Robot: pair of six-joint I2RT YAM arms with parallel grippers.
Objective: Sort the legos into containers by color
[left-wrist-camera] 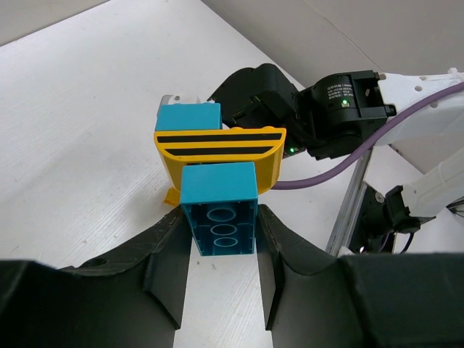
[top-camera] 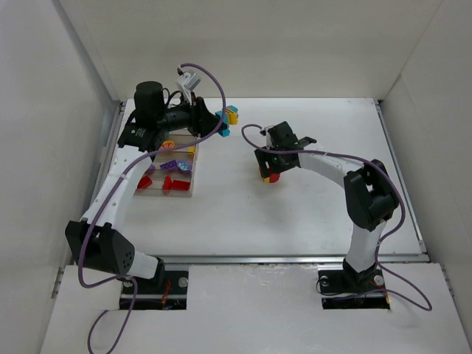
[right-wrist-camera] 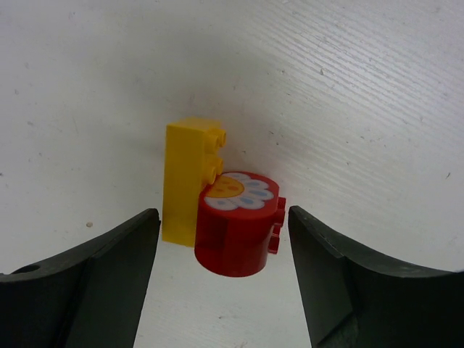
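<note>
My left gripper (left-wrist-camera: 222, 217) is shut on a teal lego (left-wrist-camera: 219, 219) that is joined to a yellow black-striped piece (left-wrist-camera: 221, 148) and a second teal brick (left-wrist-camera: 188, 116). In the top view this cluster (top-camera: 231, 118) hangs at the back of the table, beyond the left gripper (top-camera: 217, 119). My right gripper (right-wrist-camera: 222, 216) is open around a red round lego with a flower face (right-wrist-camera: 235, 232) joined to a yellow brick (right-wrist-camera: 185, 181); neither finger touches it. The same pair (top-camera: 271, 177) lies mid-table under the right gripper (top-camera: 271, 169). The containers (top-camera: 193, 168) stand at left.
The containers hold red bricks (top-camera: 173, 184), purple bricks (top-camera: 174, 166) and a yellow piece (top-camera: 168, 145). White walls enclose the table on three sides. The right arm's wrist (left-wrist-camera: 333, 109) shows just beyond the held cluster in the left wrist view.
</note>
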